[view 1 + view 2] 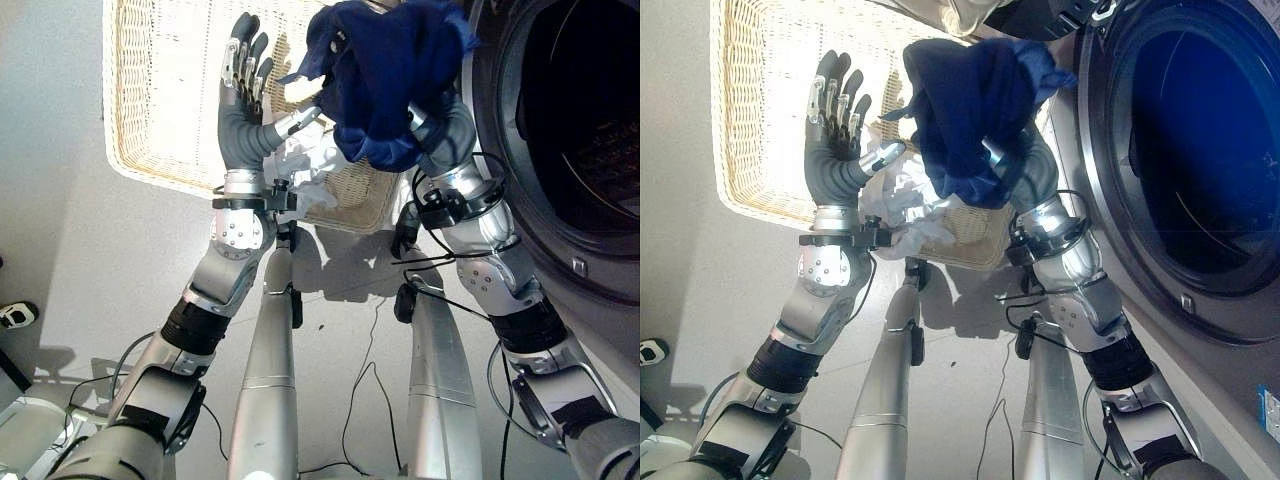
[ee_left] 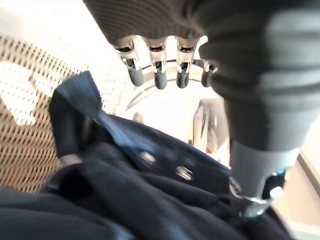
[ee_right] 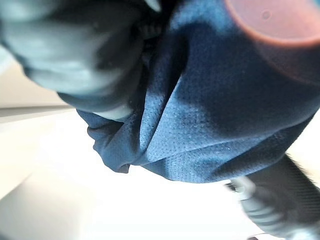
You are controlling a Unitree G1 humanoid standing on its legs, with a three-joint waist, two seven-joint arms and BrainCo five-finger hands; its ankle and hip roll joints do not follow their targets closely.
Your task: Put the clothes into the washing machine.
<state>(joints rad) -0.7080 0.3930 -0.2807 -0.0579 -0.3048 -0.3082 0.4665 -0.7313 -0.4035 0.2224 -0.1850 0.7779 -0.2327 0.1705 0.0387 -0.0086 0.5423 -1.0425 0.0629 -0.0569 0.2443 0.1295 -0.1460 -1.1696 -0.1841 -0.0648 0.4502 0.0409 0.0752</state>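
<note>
Bunched dark navy fabric garment, soft, light and limp, hangs lifted between the cream woven wicker laundry basket and the open dark drum of the washing machine, clamped in the curled right hand; a grip on the gathered bulk looks safest. Just beside it, the left hand stands with fingers straight and spread, holding nothing, over white laundry.

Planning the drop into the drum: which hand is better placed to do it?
Right. The right hand is wrapped in the dark blue garment, beside the washing machine opening. The left hand is open over the wicker basket, farther away.
</note>
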